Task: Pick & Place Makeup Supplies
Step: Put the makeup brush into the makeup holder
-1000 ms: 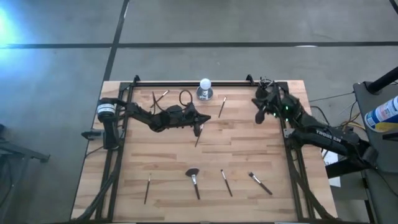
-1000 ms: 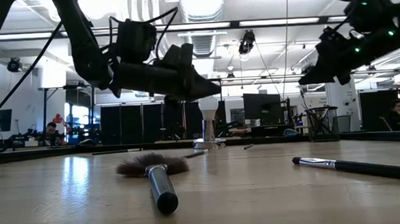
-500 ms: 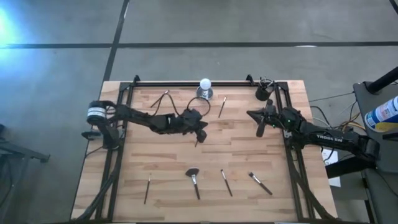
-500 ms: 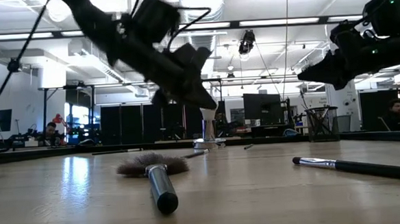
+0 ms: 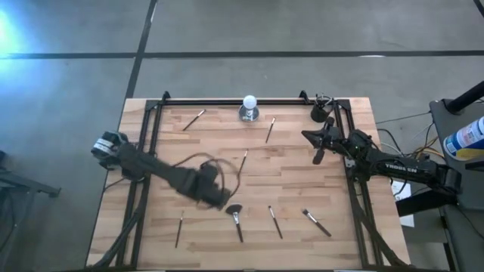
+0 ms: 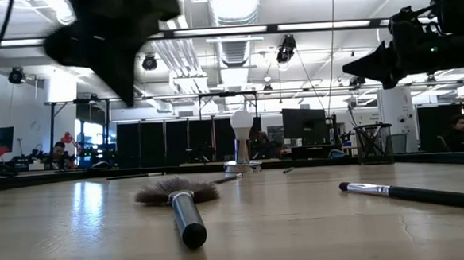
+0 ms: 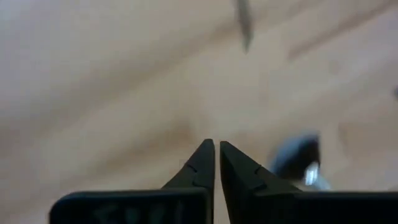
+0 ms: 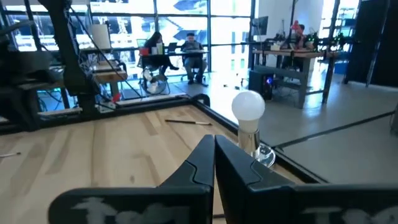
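Left gripper (image 5: 220, 200): we see it low over the table's 7 o'clock area, fingers (image 7: 202, 163) nearly together with a thin gap, grasping nothing.
Right gripper (image 5: 318, 156): we see it at 3 o'clock, clenched, empty.
Makeup supplies: we count seven scattered on the table (image 5: 302, 189); the fan brush (image 5: 235, 214) lies just beside the left gripper, at 6 o'clock.
White light bulb: at 12 o'clock.

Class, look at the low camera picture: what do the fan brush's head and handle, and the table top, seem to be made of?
Fan brush: the head looks like soft brown hair or fibre, wispy and spread flat; the handle looks like glossy dark metal or lacquered plastic, since it shows a bright glint.
Table top: light wood, seemingly varnished; the overhead view shows joined planks with grain, and ceiling lights reflect in it.
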You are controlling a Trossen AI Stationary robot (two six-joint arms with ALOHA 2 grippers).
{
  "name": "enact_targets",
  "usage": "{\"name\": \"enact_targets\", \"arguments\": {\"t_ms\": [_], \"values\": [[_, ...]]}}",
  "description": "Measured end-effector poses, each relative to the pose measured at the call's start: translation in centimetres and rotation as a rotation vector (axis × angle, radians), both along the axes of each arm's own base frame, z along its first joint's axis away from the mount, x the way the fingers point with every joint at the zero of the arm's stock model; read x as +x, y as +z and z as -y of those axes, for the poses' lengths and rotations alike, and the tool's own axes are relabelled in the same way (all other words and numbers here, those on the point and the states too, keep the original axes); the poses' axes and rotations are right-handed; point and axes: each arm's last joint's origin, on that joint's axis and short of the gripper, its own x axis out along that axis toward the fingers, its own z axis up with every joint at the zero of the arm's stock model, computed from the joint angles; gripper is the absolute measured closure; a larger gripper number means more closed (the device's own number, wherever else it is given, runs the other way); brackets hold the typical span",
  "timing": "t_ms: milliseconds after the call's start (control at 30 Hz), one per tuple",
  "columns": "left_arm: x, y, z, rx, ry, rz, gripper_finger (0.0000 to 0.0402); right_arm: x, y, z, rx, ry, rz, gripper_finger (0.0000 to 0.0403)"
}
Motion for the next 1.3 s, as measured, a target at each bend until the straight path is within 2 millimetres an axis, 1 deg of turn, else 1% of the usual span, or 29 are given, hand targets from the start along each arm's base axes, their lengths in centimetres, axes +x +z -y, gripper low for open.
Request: {"name": "enact_targets", "arguments": {"t_ms": [100,200,267,333,433,567,767,867,967,1200,1300], "values": [[-1.8,-0.5,2.7,-0.112,0.117,-0.046,0.0363,0.0,-0.3,0.0,0.023,0.003,-0.022,0.0394],[-3.6,-1.4,4.9,-0.180,0.208,-0.086,0.0344,0.0,-0.4,0.0,0.038,0.003,-0.029,0.0394],[-4.7,-2.2,5.9,-0.178,0.264,-0.103,0.0334,0.0,-0.5,0.0,0.048,0.004,-0.030,0.0394],[-5.7,-3.1,6.3,-0.165,0.321,-0.116,0.0326,0.0,-0.5,0.0,0.051,0.004,-0.027,0.0394],[-6.8,-4.7,6.4,-0.147,0.356,-0.142,0.0320,0.0,-0.4,0.0,0.048,0.004,-0.026,0.0394],[-7.4,-6.7,6.0,-0.165,0.363,-0.166,0.0319,0.0,-0.4,0.0,0.045,0.005,-0.019,0.0394],[-8.1,-8.5,5.5,-0.201,0.397,-0.199,0.0319,0.0,-0.1,0.0,0.031,0.004,0.002,0.0394],[-8.1,-9.0,5.5,-0.226,0.400,-0.192,0.0320,0.0,0.1,0.0,0.017,0.005,0.027,0.0394],[-8.2,-9.4,5.5,-0.244,0.402,-0.184,0.0331,0.0,0.2,0.0,0.011,0.004,0.033,0.0394],[-8.6,-10.0,5.3,-0.253,0.413,-0.199,0.0391,0.0,0.3,0.0,-0.005,0.003,0.039,0.0394],[-8.6,-9.9,5.3,-0.254,0.400,-0.203,0.0398,0.0,0.3,0.0,-0.008,0.003,0.037,0.0394]]}}
